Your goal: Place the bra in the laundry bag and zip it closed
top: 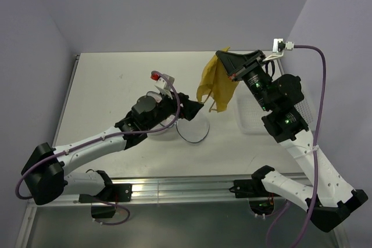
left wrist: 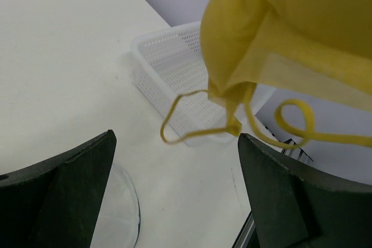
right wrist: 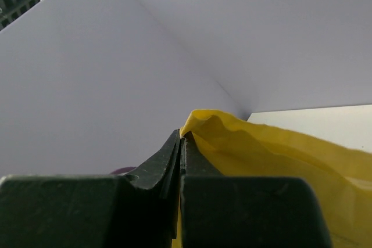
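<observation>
Bra [top: 218,88], yellow, hangs lengthwise from the right gripper [top: 222,54], whose jaws are pressed together on one upper fold of the fabric; the right wrist view shows that fold pinched at the very tips [right wrist: 181,140]. The garment's long axis runs straight down from those jaws, clear of the table [top: 116,85], and its thin strap loops [left wrist: 192,123] trail lowest. The left gripper [top: 196,108] stands with jaws wide apart and holds nothing — in its own view the hanging cloth [left wrist: 279,33] sits above and ahead of the gap [left wrist: 176,137], with one strap loop dangling just in front of it. The laundry bag [top: 195,127], a round mesh pouch with a dark rim, lies on the table below and slightly behind the left jaws; a good part of it [left wrist: 122,207] shows beside the left finger. From the right jaws the pouch is down and toward the left arm, so the bra's lower end is offset from the pouch, not over it. The left arm is much the nearer to the pouch. A white lattice basket [top: 250,114] lies beyond the hanging cloth, apart from both.
</observation>
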You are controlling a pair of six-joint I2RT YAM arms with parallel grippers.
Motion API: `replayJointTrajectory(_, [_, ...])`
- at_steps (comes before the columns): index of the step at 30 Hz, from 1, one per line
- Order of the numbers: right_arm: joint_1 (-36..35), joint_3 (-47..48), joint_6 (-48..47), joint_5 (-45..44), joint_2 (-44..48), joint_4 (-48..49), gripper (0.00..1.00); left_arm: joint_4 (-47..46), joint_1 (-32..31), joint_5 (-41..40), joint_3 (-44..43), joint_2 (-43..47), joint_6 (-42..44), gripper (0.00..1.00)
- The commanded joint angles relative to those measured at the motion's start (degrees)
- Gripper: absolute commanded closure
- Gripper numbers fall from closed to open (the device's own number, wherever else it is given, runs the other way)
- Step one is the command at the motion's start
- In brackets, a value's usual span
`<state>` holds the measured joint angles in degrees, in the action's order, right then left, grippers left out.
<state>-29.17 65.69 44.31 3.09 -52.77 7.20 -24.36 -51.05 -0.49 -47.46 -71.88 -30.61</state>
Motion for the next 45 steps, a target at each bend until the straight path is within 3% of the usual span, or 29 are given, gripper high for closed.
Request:
replayJointTrajectory(1, [-0.6,2.9,0.7,0.2,1.7,3.5,1.0,-7.1,-0.2,-0.1,2.5,0.6,1.8,0.07])
replayJointTrajectory(10, [-1.2,1.9,2.3,0.2,1.4,4.7,1.0,-14.3,-1.0,12.1,3.6,-1.8,-0.1,0.05])
replayJointTrajectory(15, [-2.0,1.6,2.9,0.9,1.2,5.5,1.0,-14.8,-1.0,9.2,1.3,-3.4,-0.7,0.07])
replayJointTrajectory(18, [-2.5,1.2,3.0,1.0,1.7,5.8,1.0,-15.7,-0.7,5.0,-0.2,-4.2,-0.2,0.15])
replayJointTrajectory(20, [-2.6,0.8,3.0,1.0,2.2,5.7,1.0,-17.7,0.1,5.1,-0.7,-5.1,-1.3,0.3])
replayJointTrajectory(22, [-2.6,0.4,3.2,0.8,2.7,6.0,1.0,-18.7,0.4,5.5,-2.0,-6.6,-1.7,0.34])
replayJointTrajectory(24, [-2.6,0.1,3.4,0.8,2.8,6.2,1.0,-19.1,0.4,7.7,-4.3,-7.8,-2.2,0.32])
replayJointTrajectory(28, [-2.6,-0.2,3.5,0.7,2.7,6.2,1.0,-21.0,0.3,11.6,-4.7,-9.1,-3.3,0.12])
replayJointTrajectory(32, [-2.6,-0.9,4.5,1.5,2.3,7.5,1.0,-20.9,0.3,10.2,-4.0,-9.0,-3.0,0.14])
replayJointTrajectory(33, [-2.6,-0.9,4.8,1.9,2.2,7.6,1.0,-20.7,0.3,10.2,-4.5,-9.1,-3.0,0.17])
replayJointTrajectory(35, [-2.6,-0.8,5.2,2.7,1.9,7.6,1.0,-20.1,0.3,9.6,-4.8,-8.7,-2.9,0.41])
replayJointTrajectory(36, [-2.6,-0.9,4.9,2.5,2.4,7.5,1.0,-19.4,0.3,9.0,-4.8,-8.3,-2.8,0.59])
replayJointTrajectory(39, [-2.6,-1.4,3.8,1.5,3.5,6.7,1.0,-18.6,0.5,7.4,-3.9,-7.4,-2.3,0.79])
replayJointTrajectory(45, [-2.6,-4.0,1.2,3.2,6.4,6.4,1.0,-15.2,1.7,6.6,-2.7,-4.3,-4.2,1.0])
